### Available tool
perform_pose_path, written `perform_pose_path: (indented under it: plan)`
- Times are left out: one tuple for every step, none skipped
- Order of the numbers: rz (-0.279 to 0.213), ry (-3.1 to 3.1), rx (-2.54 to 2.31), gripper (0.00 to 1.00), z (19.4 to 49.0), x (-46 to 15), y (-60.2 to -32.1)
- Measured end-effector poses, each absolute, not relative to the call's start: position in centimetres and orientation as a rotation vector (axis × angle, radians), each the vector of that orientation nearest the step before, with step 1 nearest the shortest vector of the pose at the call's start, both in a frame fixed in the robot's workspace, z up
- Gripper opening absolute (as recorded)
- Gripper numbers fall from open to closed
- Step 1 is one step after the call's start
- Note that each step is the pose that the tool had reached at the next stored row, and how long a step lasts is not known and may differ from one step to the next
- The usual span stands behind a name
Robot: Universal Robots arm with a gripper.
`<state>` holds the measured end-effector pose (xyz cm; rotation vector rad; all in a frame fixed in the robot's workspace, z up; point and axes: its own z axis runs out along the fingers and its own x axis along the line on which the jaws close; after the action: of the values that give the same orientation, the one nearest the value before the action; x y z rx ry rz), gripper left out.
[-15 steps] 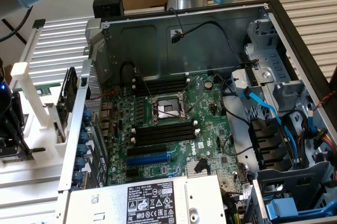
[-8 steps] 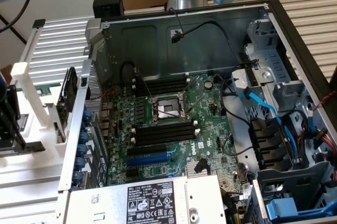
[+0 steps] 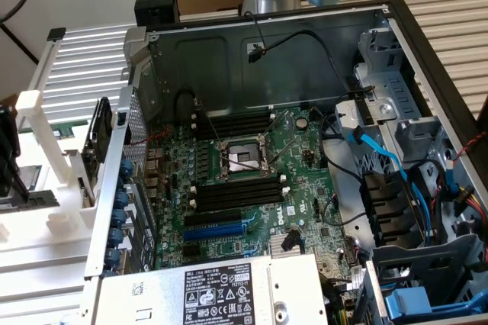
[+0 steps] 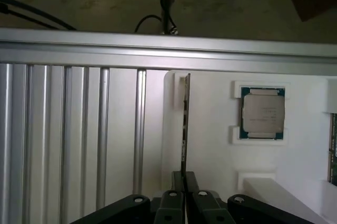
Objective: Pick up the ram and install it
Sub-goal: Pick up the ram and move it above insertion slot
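Black fingers (image 4: 178, 182) are clamped on a thin dark green ram stick (image 4: 185, 124). It stands in a white holder (image 4: 210, 155).

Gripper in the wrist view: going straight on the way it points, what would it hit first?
Probably the white tray: the gripper is shut on the ram, seen edge-on, and the tray lies straight beyond both. How far off is unclear.

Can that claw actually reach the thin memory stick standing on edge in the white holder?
Probably yes: the gripper looks closed on the ram, one finger on each side, nothing in the way.
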<state>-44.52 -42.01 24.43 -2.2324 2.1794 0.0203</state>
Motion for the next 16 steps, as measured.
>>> perform_pose_path:
  plan:
    - [0.019,2.179,-2.232,0.13,24.8,-44.5,-42.0]
    - [0.018,2.179,-2.231,0.13,25.1,-44.5,-42.0]
    - [0.018,2.179,-2.231,0.13,25.4,-44.6,-42.0]
    - [0.016,2.178,-2.230,0.13,25.5,-44.6,-42.0]
    - [0.015,2.176,-2.228,0.13,25.6,-44.7,-42.0]
    - [0.015,2.176,-2.228,0.13,25.6,-44.7,-42.0]
    - [0.015,2.176,-2.228,0.13,25.6,-44.7,-42.0]
    - [0.015,2.176,-2.228,0.13,25.6,-44.7,-42.0]
    - [0.014,2.175,-2.227,0.13,25.7,-44.7,-42.0]
    - [0.016,2.170,-2.221,0.13,25.8,-44.7,-42.0]
    - [0.014,2.167,-2.219,0.13,25.9,-44.7,-42.0]
    - [0.015,2.167,-2.218,0.13,25.9,-44.7,-42.0]
    - [0.014,2.167,-2.218,0.13,25.9,-44.7,-42.0]
    - [0.014,2.166,-2.218,0.13,25.9,-44.7,-42.0]
    - [0.015,2.166,-2.218,0.13,25.9,-44.7,-42.0]
    - [0.015,2.167,-2.218,0.13,26.1,-44.7,-42.0]
